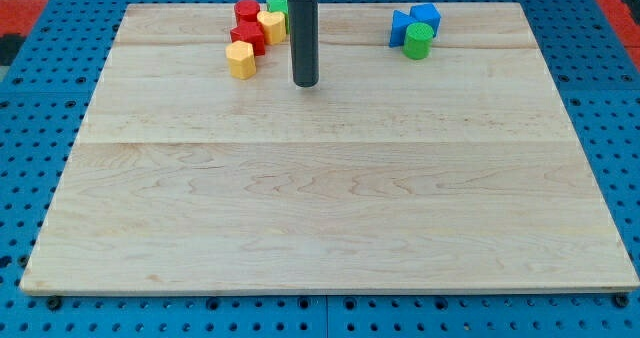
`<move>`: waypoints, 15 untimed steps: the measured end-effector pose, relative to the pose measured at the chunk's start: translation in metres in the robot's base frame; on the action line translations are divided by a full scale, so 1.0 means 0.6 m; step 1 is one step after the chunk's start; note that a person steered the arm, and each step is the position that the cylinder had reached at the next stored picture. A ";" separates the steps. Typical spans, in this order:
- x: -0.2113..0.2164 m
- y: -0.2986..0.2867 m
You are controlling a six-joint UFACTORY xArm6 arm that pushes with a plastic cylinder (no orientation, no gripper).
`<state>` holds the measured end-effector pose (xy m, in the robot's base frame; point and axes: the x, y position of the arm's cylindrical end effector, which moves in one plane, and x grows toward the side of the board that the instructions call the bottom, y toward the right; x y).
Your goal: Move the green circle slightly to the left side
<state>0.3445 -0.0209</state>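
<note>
Green circle [418,41] — right of my tip [305,82]

I can read no text, label, brand, number or sign anywhere in this view. The wooden board [330,208] shows only bare grain, and the coloured blocks near the view's top carry plain faces with no markings that I can make out.
</note>
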 end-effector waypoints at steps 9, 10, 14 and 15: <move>0.000 0.037; 0.001 0.072; 0.001 0.155; 0.001 0.212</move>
<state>0.3451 0.1062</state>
